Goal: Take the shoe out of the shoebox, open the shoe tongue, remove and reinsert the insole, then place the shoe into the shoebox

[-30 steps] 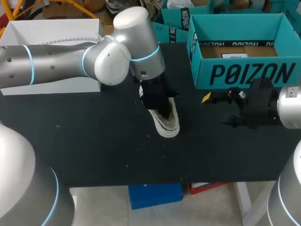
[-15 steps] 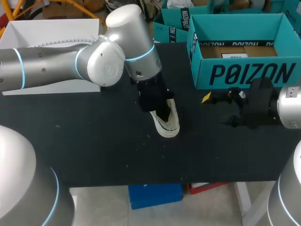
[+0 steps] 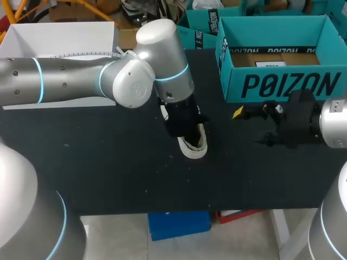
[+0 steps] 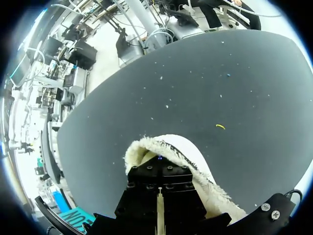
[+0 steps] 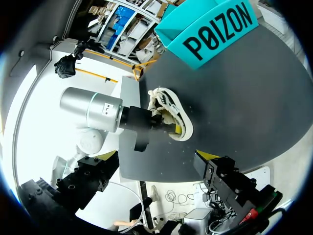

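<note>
Shoe (image 3: 194, 147) is out of the teal shoebox (image 3: 282, 81), flat on the table (image 3: 108, 162), just off the box's front corner on the L-arm side. Its long axis runs approx. square to the box's front wall, slightly slanted. L gripper (image 3: 187, 132) sits down inside the shoe's opening, so L arm is nearer; can't tell its grip. R gripper (image 3: 249, 127) is spread wide and empty in front of the box, apart from the shoe.

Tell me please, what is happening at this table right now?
The left hand is down inside the white shoe, which sits on the black table, outside the teal shoebox. The right hand hangs open and empty in front of the shoebox, apart from the shoe.
</note>
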Controlling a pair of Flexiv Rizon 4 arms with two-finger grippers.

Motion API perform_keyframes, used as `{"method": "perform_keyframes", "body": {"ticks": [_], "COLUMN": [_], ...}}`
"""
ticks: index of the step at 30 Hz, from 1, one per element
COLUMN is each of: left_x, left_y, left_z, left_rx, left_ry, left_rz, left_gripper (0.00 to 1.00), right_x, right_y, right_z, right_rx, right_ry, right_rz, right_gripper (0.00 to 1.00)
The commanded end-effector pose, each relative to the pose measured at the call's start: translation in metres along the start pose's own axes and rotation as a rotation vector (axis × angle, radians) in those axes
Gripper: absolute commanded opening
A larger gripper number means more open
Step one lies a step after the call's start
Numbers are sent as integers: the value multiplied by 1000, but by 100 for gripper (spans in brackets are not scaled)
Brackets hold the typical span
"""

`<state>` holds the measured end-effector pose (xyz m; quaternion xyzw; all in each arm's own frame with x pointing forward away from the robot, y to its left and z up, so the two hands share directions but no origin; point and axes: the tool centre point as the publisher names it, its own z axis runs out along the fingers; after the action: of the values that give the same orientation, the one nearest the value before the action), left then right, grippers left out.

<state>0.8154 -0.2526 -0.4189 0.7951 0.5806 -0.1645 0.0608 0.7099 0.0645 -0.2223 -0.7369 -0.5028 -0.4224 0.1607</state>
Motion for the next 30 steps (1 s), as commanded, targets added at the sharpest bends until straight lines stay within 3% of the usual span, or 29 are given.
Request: {"method": "perform_keyframes", "body": {"ticks": [1,6,9,18,20,23,30], "left_x": [0,0,-4,-9,-9,-5,13], "left_y": [6,7,5,-13,-16,-18,-28], "left_z": [22,27,15,-65,-82,-106,-143], "left_rx": [12,19,16,13,8,-1,-27], "left_ry": [16,27,15,7,10,19,64], "left_rz": [-6,-12,-5,13,-1,-23,-93], "left_gripper": [0,0,0,0,22,38,64], "right_x": [1,1,1,1,1,1,1], "right_y": [0,0,0,0,0,0,0], "right_z": [0,0,0,0,0,0,0], "right_rx": [0,0,0,0,0,0,0], "right_ry": [-1,-1,-1,-1,-1,-1,-1], "right_rz": [0,0,0,0,0,0,0], "right_gripper": [100,100,100,100,100,100,100]}}
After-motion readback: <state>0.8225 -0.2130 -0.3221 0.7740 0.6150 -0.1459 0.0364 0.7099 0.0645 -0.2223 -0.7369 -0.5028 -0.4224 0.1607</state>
